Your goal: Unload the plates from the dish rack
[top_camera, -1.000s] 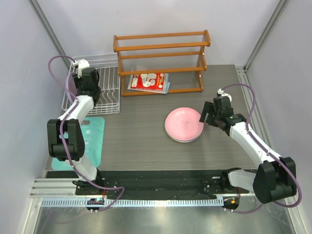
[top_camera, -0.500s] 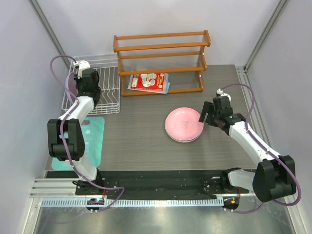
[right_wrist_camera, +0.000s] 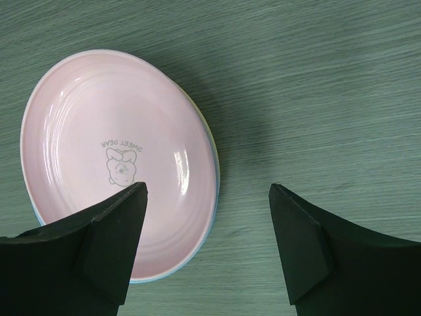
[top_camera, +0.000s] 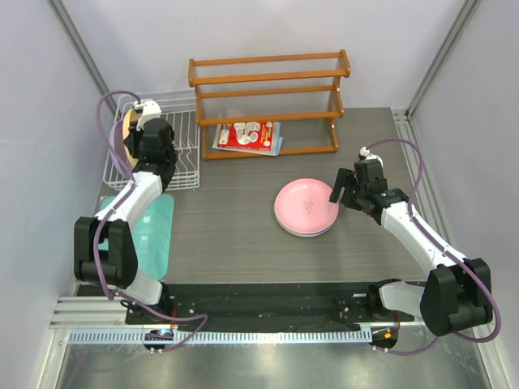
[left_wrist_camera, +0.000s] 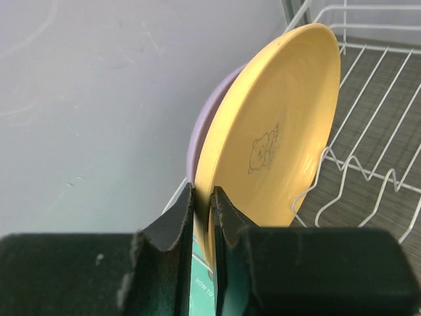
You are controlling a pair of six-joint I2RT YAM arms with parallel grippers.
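Note:
My left gripper (left_wrist_camera: 202, 197) is shut on the rim of a yellow-orange plate (left_wrist_camera: 276, 151) that stands on edge with a bear print on its face. A lavender plate (left_wrist_camera: 200, 128) stands right behind it. Both are at the left end of the white wire dish rack (left_wrist_camera: 368, 178). In the top view the left gripper (top_camera: 139, 134) is over the rack (top_camera: 182, 154), with the yellow plate (top_camera: 128, 121) showing beside it. My right gripper (right_wrist_camera: 207, 189) is open and empty above the right edge of a pink plate (right_wrist_camera: 112, 158), which tops a stack (top_camera: 306, 207) with a light blue rim (right_wrist_camera: 212, 217) below.
A brown wooden shelf (top_camera: 268, 97) stands at the back, with a red package (top_camera: 249, 135) at its foot. A teal mat (top_camera: 154, 235) lies in front of the rack. Grey walls close in both sides.
My left gripper has moved up and to the right with the yellow plate, which now shows at the rack's left end. The right arm has barely moved.

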